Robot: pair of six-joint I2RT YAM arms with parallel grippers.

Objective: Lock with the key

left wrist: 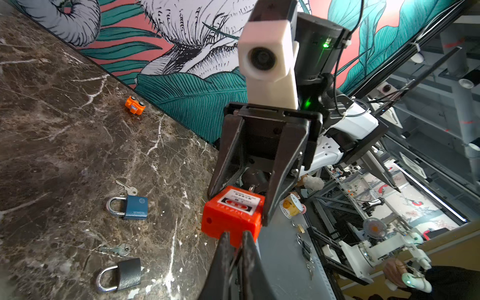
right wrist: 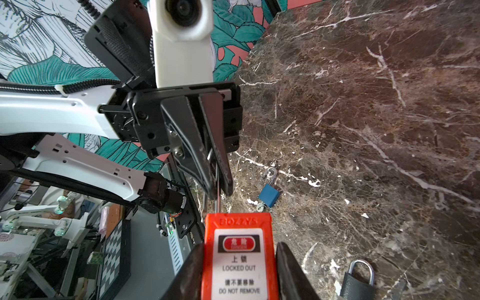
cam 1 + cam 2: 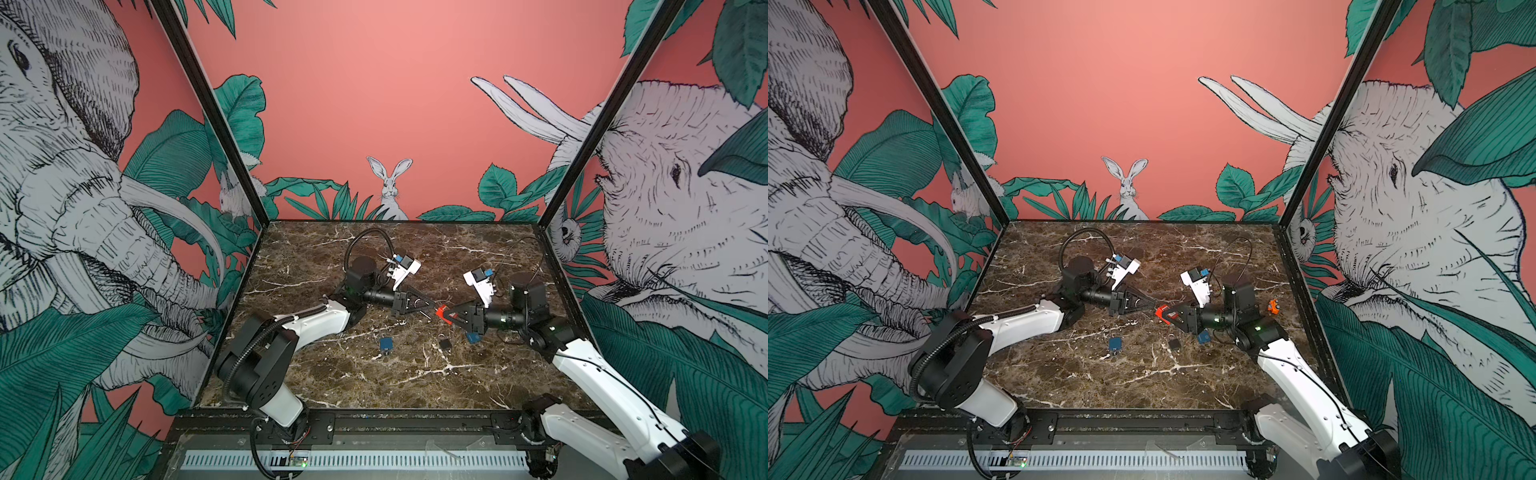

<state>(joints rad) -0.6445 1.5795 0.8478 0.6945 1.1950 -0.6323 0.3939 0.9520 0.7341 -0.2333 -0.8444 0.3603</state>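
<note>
Nearby, black padlock (image 1: 128,272); red padlock (image 1: 228,226) gripped.

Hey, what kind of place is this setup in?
Probably a robotics lab's test booth: a brown marble-patterned tabletop walled by pink jungle-animal wallpaper panels, with more white robot rigs on metal frames beyond it in the left wrist view.

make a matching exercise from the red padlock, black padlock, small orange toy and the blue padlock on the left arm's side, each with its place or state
Things
1. red padlock
2. black padlock
3. small orange toy
4. blue padlock on the left arm's side

Places or states
a. lying on the table, shackle swung open
b. clamped in the right gripper's jaws
c. on the table by the side wall
d. lying on the table, shackle closed

Pairs: 1-b, 2-d, 3-c, 4-a
</note>
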